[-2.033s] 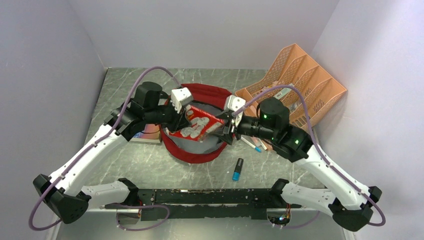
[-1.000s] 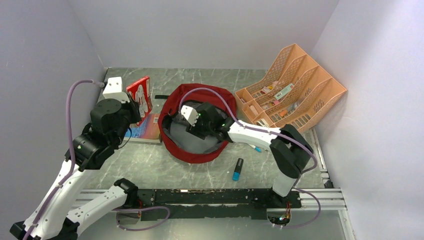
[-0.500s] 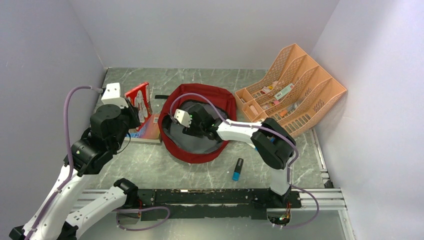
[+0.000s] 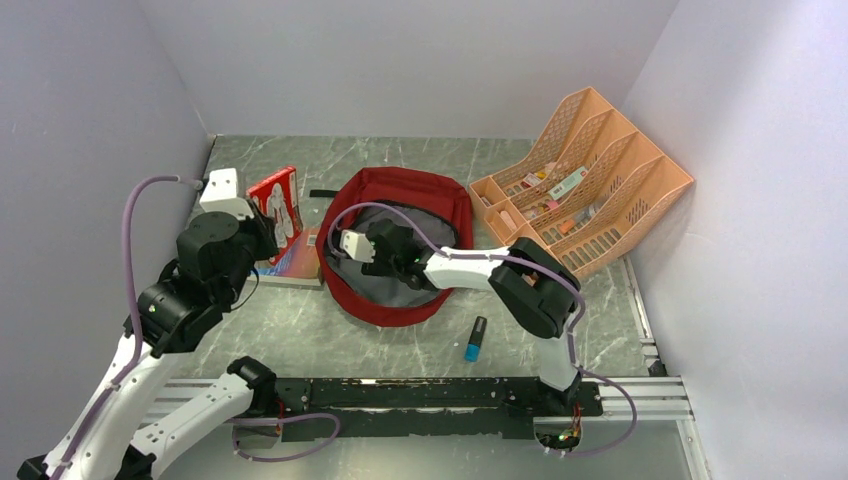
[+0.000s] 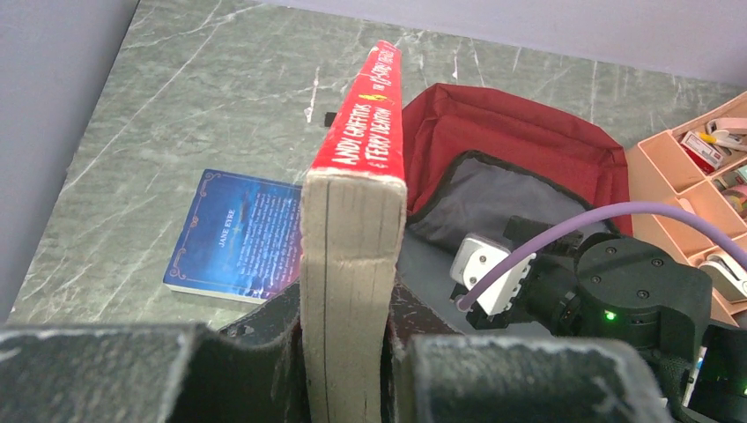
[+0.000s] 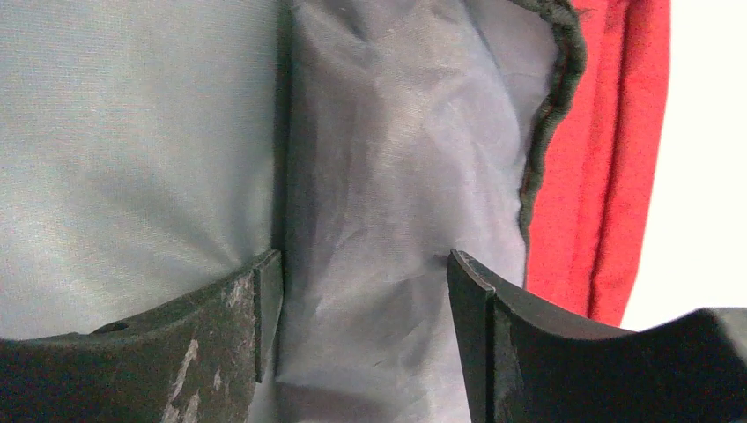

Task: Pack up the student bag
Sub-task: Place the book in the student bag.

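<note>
The student bag lies open in the middle of the table, dark red with grey lining. My left gripper is shut on a red paperback, held upright on edge left of the bag; in the left wrist view the book stands between the jaws of the left gripper, with the bag to its right. My right gripper is open inside the bag's left side. In the right wrist view the right gripper has its jaws apart over grey lining, beside the red rim.
A blue book lies flat on the table left of the bag, below the red paperback; it also shows in the left wrist view. A blue marker lies in front of the bag. A peach mesh organiser stands at the back right.
Two seconds ago the left gripper held the red paperback over the bag, with the right gripper open beside it. The left gripper has carried it left of the bag. The right gripper has moved left inside the bag.
</note>
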`<action>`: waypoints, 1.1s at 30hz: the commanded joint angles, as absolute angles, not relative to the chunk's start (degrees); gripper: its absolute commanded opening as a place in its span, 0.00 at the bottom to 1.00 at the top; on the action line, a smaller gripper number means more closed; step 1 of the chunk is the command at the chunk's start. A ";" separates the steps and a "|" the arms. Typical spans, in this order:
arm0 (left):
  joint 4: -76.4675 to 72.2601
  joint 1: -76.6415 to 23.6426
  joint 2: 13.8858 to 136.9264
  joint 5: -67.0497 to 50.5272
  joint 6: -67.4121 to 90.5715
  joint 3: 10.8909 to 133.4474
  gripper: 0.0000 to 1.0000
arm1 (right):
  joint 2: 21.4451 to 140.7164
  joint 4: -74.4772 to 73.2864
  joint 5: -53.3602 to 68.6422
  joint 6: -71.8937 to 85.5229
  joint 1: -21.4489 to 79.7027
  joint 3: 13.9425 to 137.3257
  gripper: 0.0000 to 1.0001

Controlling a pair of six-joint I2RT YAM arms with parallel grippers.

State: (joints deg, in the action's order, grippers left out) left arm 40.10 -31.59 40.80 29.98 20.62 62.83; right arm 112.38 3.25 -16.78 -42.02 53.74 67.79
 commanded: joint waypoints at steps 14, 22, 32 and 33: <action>39.77 -31.53 39.08 32.08 21.06 64.73 0.05 | 113.10 17.69 -24.10 -45.85 54.21 64.42 0.30; 39.94 -31.52 39.31 27.32 26.76 64.55 0.05 | 107.98 8.07 -14.55 -36.77 52.88 69.69 0.00; 38.64 -31.55 38.69 18.67 39.54 62.05 0.05 | 108.49 -8.47 -6.08 -23.67 46.85 83.37 0.00; 38.54 -31.53 38.80 17.92 40.83 61.79 0.05 | 109.28 -10.57 -5.02 -21.61 46.03 85.81 0.00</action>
State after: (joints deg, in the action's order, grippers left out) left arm 42.24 -31.59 39.57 22.63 33.63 62.41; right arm 109.08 -3.11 -10.90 -30.52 48.69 77.71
